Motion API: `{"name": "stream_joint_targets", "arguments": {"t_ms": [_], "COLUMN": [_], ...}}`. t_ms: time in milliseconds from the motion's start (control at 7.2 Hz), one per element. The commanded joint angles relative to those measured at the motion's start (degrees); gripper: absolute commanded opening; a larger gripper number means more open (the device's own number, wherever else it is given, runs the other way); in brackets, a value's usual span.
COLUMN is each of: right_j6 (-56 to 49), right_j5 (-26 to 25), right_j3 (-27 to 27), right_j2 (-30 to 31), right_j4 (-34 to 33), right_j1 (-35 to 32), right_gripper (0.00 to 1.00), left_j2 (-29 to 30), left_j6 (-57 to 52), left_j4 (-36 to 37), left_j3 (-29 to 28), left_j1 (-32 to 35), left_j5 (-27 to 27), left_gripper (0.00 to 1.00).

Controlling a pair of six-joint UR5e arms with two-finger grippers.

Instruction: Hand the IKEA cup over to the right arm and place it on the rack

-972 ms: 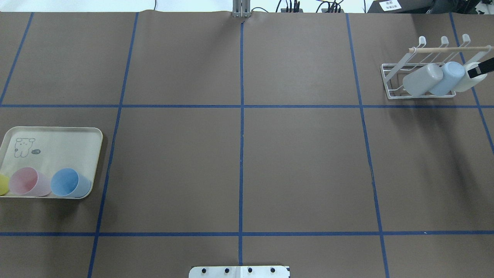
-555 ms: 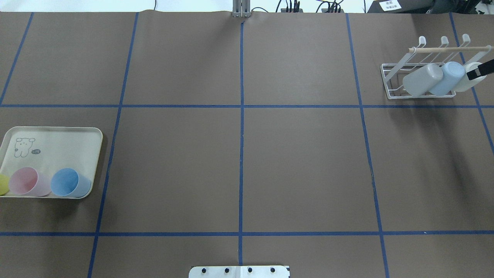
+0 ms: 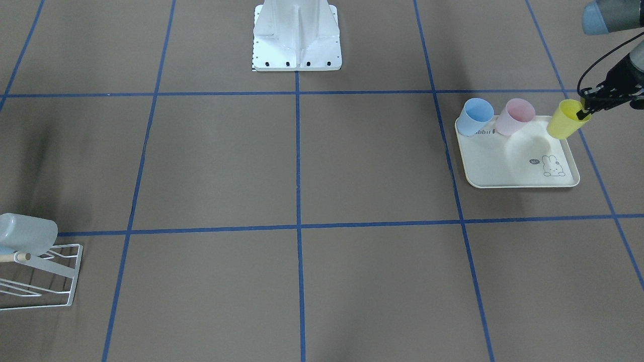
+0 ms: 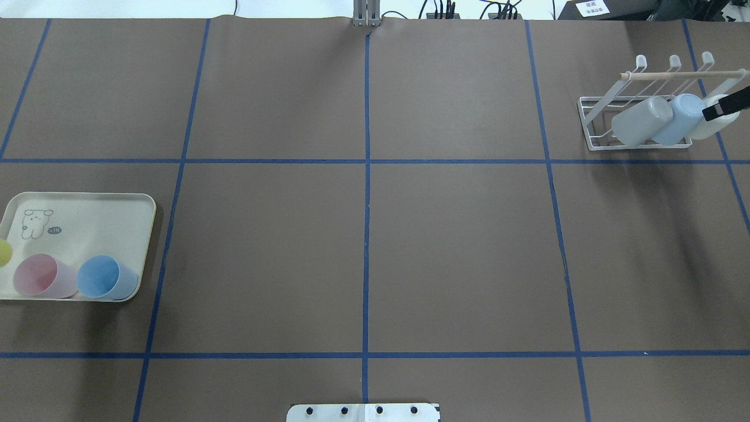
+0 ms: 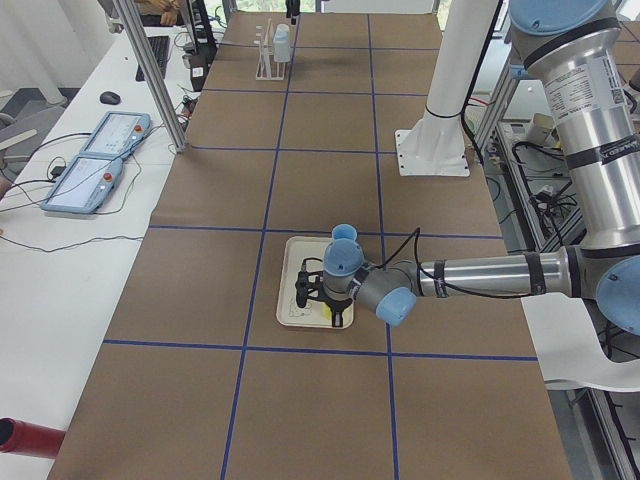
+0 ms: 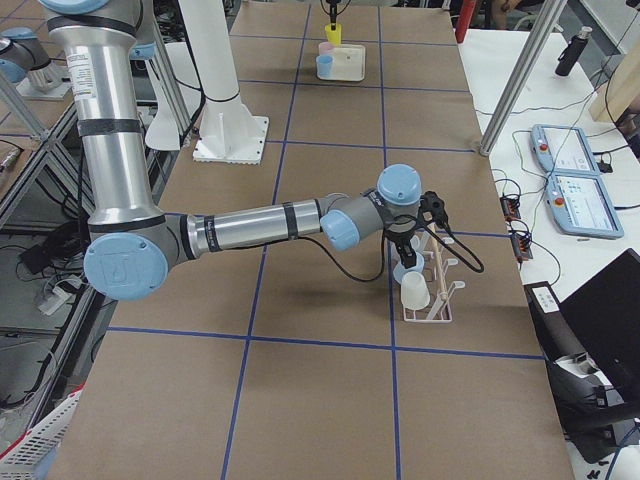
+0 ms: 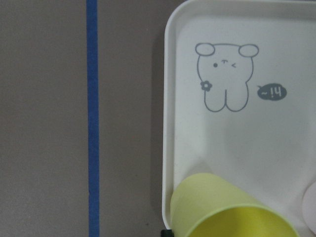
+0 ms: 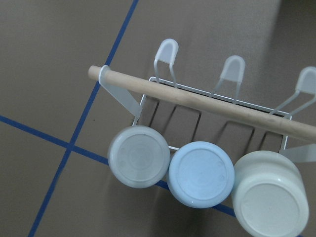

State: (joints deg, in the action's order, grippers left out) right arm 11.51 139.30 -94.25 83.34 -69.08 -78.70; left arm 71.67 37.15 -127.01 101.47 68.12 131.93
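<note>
**Exterior front-facing.** The left gripper (image 3: 583, 111) enters at the view's right edge. Its fingers are closed narrow on the rim of the yellow cup (image 3: 563, 119), which hangs tilted over a corner of the cream tray (image 3: 518, 176). A blue cup (image 3: 476, 117) and a pink cup (image 3: 514, 116) sit side by side along the tray's robot-side edge. The rack (image 3: 55, 271) is cut off at lower left, with one grey cup (image 3: 27, 232) showing on it. This view and the exterior right one show the grip on the cup.

**Overhead exterior.** The yellow cup is a sliver at the left border. The rack shows whole at far right, under its wooden dowel (image 4: 682, 74). It carries three tilted cups in a row: the grey one, a light blue cup (image 4: 682, 117) and a white cup (image 4: 709, 117). Of the right gripper (image 4: 726, 105), one black finger lies across the white cup. How wide the gripper stands cannot be told.

**Exterior left.** The near arm reaches low over the tray, with a trace of yellow beneath the wrist.

**Exterior right.** The near arm holds its wrist just above the rack. The yellow cup is small and far off, above the tray.

**Left wrist-mounted.** The yellow cup fills the bottom edge, over the tray's rim and near the rabbit print (image 7: 224, 76).

**Right wrist-mounted.** Three cup bases show below the dowel: grey, light blue, white. Each touches its neighbour.
</note>
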Motion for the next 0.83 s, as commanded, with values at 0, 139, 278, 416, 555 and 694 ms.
{"name": "stream_joint_targets", "arguments": {"t_ms": [0,139,278,416,555,694], "right_j6": [0.35,5.23,12.85,15.45,17.21,20.62], "right_j5": [0.97,3.84,6.05,6.59,9.73,11.24], "right_j3": [-2.94,-4.27,-6.02,-8.47,-8.93,-9.37], "right_j2": [0.42,0.86,0.78,0.86,1.13,1.04], "right_j4": [0.00,0.09,0.09,0.18,0.09,2.79], "right_j1": [0.21,0.30,0.65,1.26,1.44,1.79], "right_gripper": [0.99,0.99,0.99,0.99,0.98,0.96], "left_j2": [6.52,11.16,16.43,21.97,27.33,32.43], "left_j6": [0.81,7.69,17.07,25.78,34.65,46.14], "left_j4": [9.63,9.93,9.68,9.67,9.06,6.71], "left_j3": [7.22,7.68,8.04,8.91,9.00,9.01], "left_j1": [3.07,2.99,2.98,2.64,1.15,-2.34], "left_j5": [0.79,2.01,3.93,5.00,6.05,5.54], "left_gripper": [0.00,0.00,0.00,0.00,0.00,0.00]}}
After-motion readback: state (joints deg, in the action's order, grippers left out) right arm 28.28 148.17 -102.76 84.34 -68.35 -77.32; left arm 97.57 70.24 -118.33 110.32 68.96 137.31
